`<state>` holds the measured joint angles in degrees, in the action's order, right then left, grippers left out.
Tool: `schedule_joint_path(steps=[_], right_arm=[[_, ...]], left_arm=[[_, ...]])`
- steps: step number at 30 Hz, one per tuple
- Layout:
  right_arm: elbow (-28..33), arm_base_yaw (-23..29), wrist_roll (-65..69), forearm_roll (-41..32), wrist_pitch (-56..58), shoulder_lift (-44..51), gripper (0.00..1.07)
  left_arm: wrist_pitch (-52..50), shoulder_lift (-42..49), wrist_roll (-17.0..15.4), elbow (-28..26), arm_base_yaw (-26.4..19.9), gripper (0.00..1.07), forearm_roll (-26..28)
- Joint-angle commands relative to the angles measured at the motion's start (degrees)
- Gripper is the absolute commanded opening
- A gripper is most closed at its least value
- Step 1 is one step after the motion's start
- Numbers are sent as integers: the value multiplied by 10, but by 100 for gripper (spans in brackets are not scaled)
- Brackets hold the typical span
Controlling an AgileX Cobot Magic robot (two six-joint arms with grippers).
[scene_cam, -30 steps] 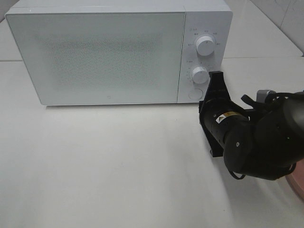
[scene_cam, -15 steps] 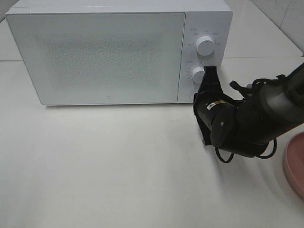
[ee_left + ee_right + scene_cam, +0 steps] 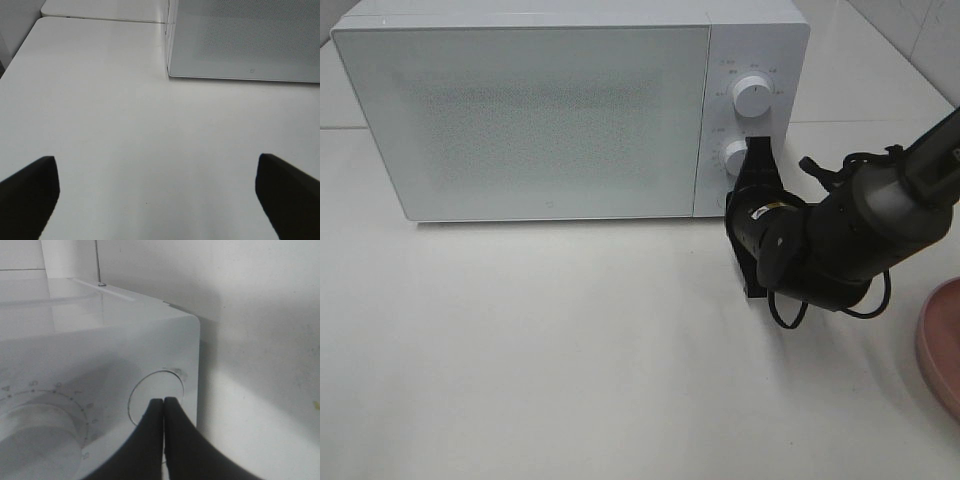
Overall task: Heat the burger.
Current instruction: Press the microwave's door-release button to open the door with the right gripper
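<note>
Burger: not visible in any view. The dotted door cannot be seen through, so whether it sits inside cannot be told.

Exterior high view
- Microwave point(image 3: 540, 110): white, upper left and centre of frame, door shut. Two dials, upper point(image 3: 752, 97) and lower point(image 3: 735, 157), on the panel at its right.
- Table point(image 3: 570, 350): white.
- Pink plate point(image 3: 942, 345): only an edge shows at lower right; that part carries no burger.
- Right gripper point(image 3: 750, 178): reaches in from the right edge, forearm low over the table, wrist turned so the fingers point into the bottom of the control panel, below the lower dial.

Left wrist view
- Left gripper point(image 3: 156, 165): fingers spread wide, showing only in the lower corners, nothing between them, above bare table point(image 3: 100, 100).
- Microwave point(image 3: 250, 35): lower door edge at upper right, well apart from this gripper.

Right wrist view
- Right gripper point(image 3: 164, 401): fingers pressed together on nothing, their joint tip at the round button point(image 3: 145, 395); contact looks likely.
- Dial point(image 3: 40, 440): lower left, beside the button.

Status, as a judgement: the step in hand is pressing the round button, which either releases the door or starts the oven. If the former, loading, closing and setting the dials remain. If the latter, little remains.
</note>
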<state>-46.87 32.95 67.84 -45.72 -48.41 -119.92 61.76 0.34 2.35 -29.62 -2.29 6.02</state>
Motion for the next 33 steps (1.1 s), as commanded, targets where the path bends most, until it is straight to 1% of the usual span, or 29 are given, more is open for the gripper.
schedule_joint_path(steps=[1,16,26,33], right_arm=[[-17,-3,-13,4,-2,-16,0],[-23,-9,-12,5,-53,-36,0],[-43,-9,-11,14,-41,-36,0],[-45,-9,-11,1,-59,-36,0]], left_arm=[[-5,10,1,0,4,100,1],[-5,10,1,0,4,100,1],[-5,10,1,0,4,100,1],[-5,10,1,0,4,100,1]])
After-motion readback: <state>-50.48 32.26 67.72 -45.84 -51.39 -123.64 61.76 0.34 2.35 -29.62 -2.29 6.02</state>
